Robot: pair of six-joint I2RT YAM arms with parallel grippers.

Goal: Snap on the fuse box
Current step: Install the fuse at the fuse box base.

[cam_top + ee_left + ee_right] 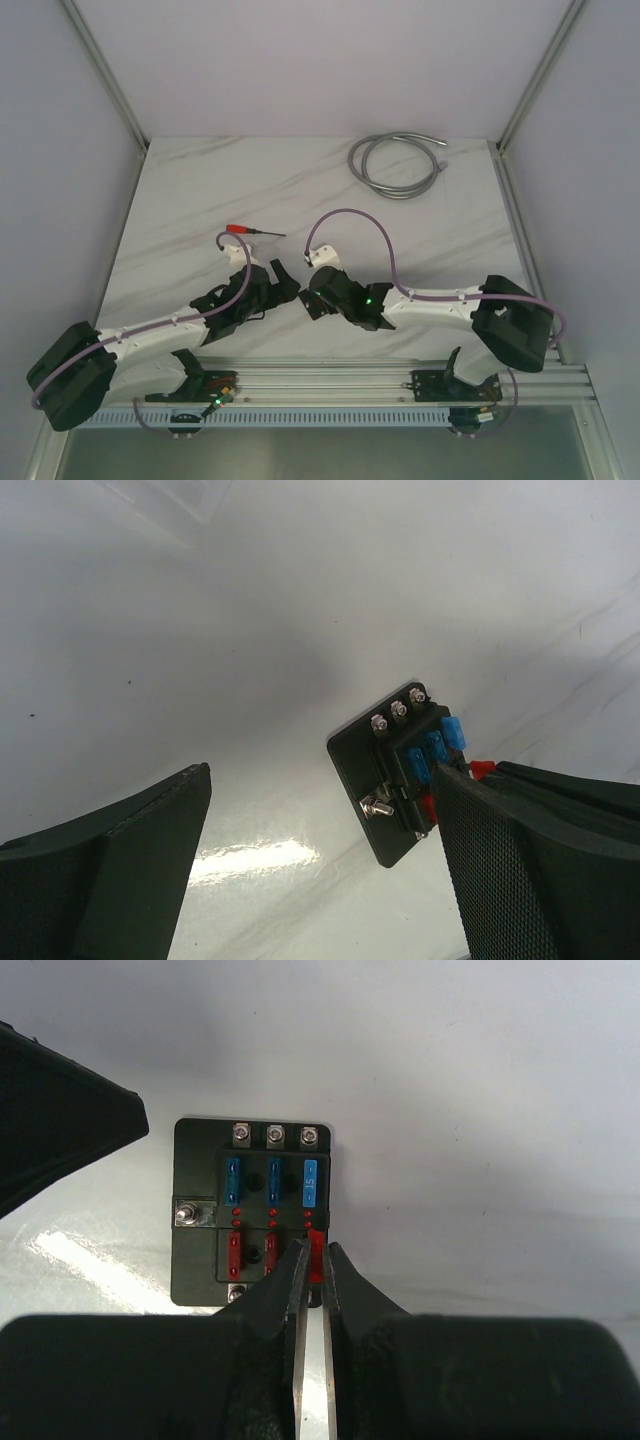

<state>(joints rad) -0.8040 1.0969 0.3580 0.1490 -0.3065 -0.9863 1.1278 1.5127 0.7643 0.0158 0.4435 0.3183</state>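
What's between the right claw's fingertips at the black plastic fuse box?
A tiny red plastic fuse, pinched over the fuse box's corner slot; right wrist view.

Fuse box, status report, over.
Left gripper open beside fuse box. Right gripper shut on red fuse in its corner slot. Fuse box flat on table. No obstruction seen.

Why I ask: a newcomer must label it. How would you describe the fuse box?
On the white marbled table, look where the left gripper and right gripper meet. The fuse box lies there: a black square block with blue fuses above red fuses, unlike the red-handled screwdriver and grey coiled hose farther back.
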